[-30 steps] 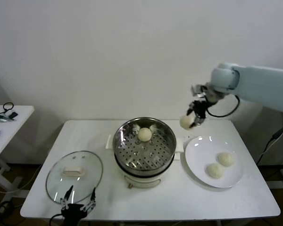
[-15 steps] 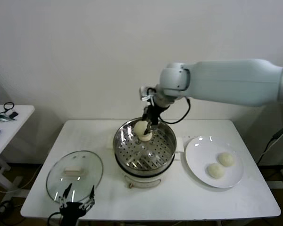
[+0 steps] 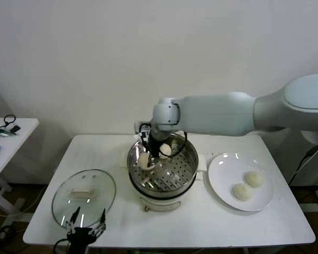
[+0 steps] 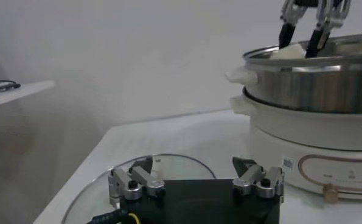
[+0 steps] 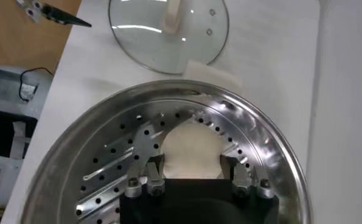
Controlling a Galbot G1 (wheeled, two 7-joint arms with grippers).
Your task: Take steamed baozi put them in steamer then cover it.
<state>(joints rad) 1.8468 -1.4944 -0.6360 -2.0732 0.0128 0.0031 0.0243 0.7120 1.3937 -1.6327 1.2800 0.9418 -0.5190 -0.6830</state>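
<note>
My right gripper is shut on a cream-white baozi and holds it low over the left part of the steamer. In the right wrist view the baozi sits between the fingers just above the perforated tray. A second baozi lies at the steamer's back, partly behind the arm. Two more rest on the white plate. The glass cover lies flat at the front left. My left gripper hangs open by the cover's near edge.
The steamer stands mid-table, with the plate to its right and the cover to its left. A small white side table with cables stands off to the far left. A white wall runs behind the table.
My right arm has swung left from near the plate across the steamer, carrying the baozi, and lowered it to the steamer's left side. The left gripper has stayed put.
</note>
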